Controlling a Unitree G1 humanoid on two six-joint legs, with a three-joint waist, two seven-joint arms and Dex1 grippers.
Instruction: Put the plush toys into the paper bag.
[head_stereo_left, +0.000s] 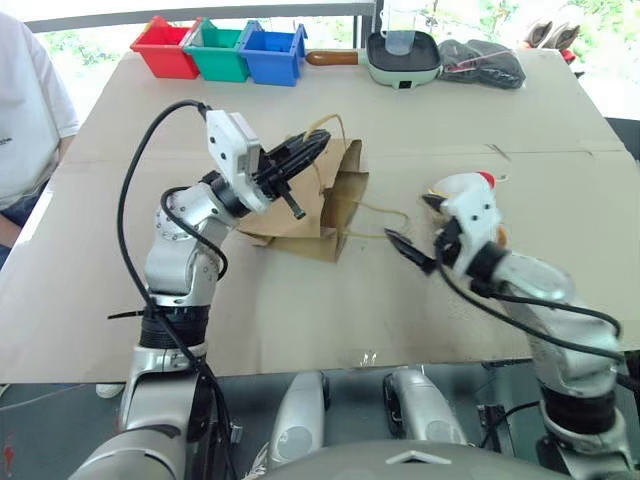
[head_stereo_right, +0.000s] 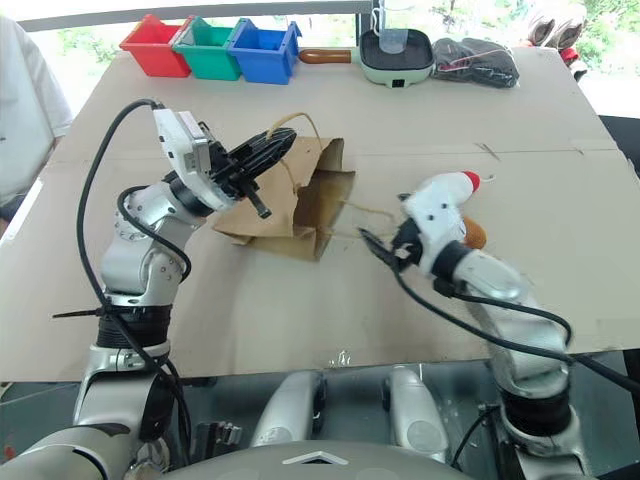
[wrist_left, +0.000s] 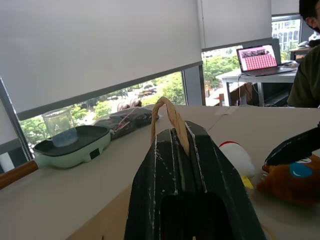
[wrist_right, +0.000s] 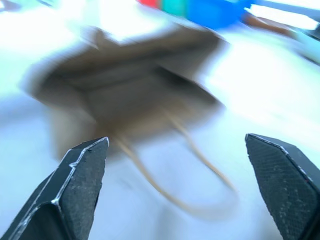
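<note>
Item count, referenced to the paper bag (head_stereo_left: 320, 205):

- Paper bags: one, on the counter (head_stereo_left: 300, 320). It carries two twisted loop handles; one handle (wrist_left: 170, 117) is raised, the other (head_stereo_left: 375, 220) trails toward the toys.
- Plush toys: two, beside the bag on its handle side. One is white with a red top (wrist_left: 237, 157); one is orange-brown (wrist_left: 295, 180).
- Storage bins: three, beyond the bag. One red (head_stereo_left: 165, 47), one green (head_stereo_left: 218, 52), one blue (head_stereo_left: 272, 54).
- Pans: one (head_stereo_left: 400, 58), beyond the bag.
- Black plastic bags: one (head_stereo_left: 482, 62), beside the pan.
- Grippers: two, left gripper (head_stereo_left: 300, 160) and right gripper (wrist_right: 180, 170).
</note>
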